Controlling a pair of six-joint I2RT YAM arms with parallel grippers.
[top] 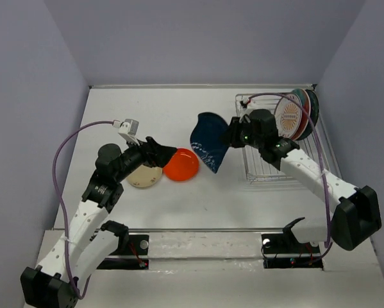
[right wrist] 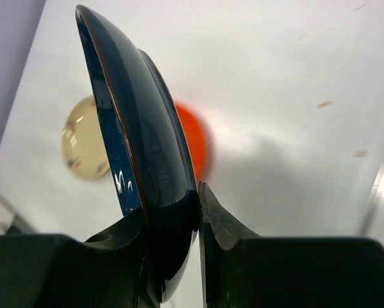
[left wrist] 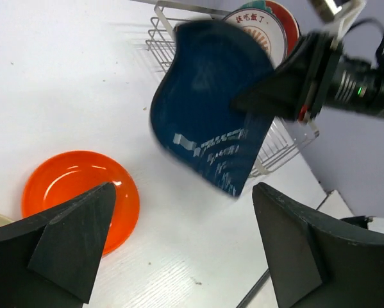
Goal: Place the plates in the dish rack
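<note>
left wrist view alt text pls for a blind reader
The right gripper holds a dark blue plate tilted, in front of the dish rack. An orange plate lies flat on the table lower left; the left gripper is open in the foreground.

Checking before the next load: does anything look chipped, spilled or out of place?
Nothing stands out. The dark blue plate is tilted in the air outside the dish rack only because the right gripper grips its rim; the orange plate and cream plate lie flat.
</note>
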